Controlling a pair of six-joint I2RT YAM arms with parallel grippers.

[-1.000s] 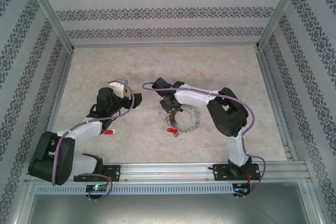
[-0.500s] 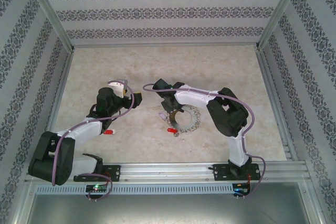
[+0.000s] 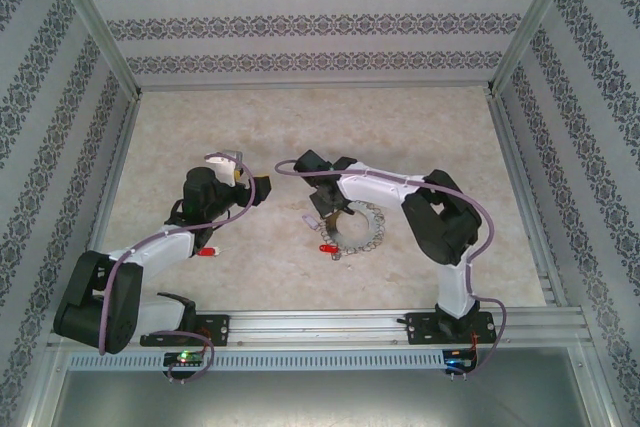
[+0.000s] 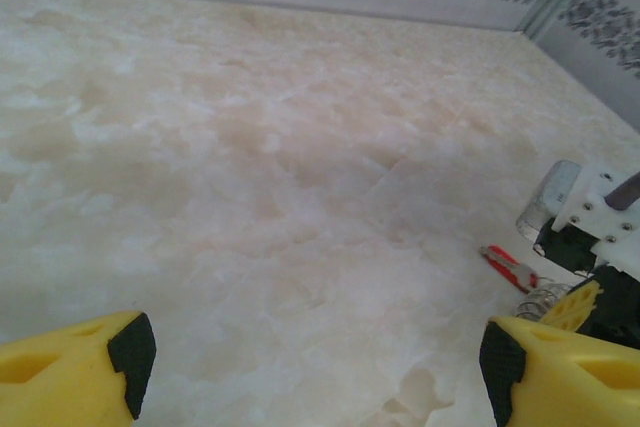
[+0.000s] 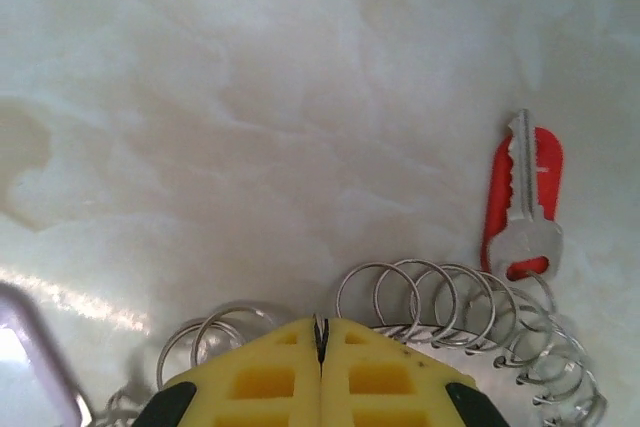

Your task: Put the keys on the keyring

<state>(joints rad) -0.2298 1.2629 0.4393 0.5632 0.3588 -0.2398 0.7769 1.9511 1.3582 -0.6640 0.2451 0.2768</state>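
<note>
Now the right fingers (image 5: 385,377) press together at the keyring (image 5: 450,297) on the counter (image 5: 250,97), while the left fingers (image 4: 560,377) stand apart. Just right of the closed pair lies a red key (image 5: 525,197), blade pointing away.

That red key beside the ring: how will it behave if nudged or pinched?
The red key lies flat, so it should slide, not roll. The table looks glossy, so it may skid. It looks thin, likely awkward to pinch.
</note>
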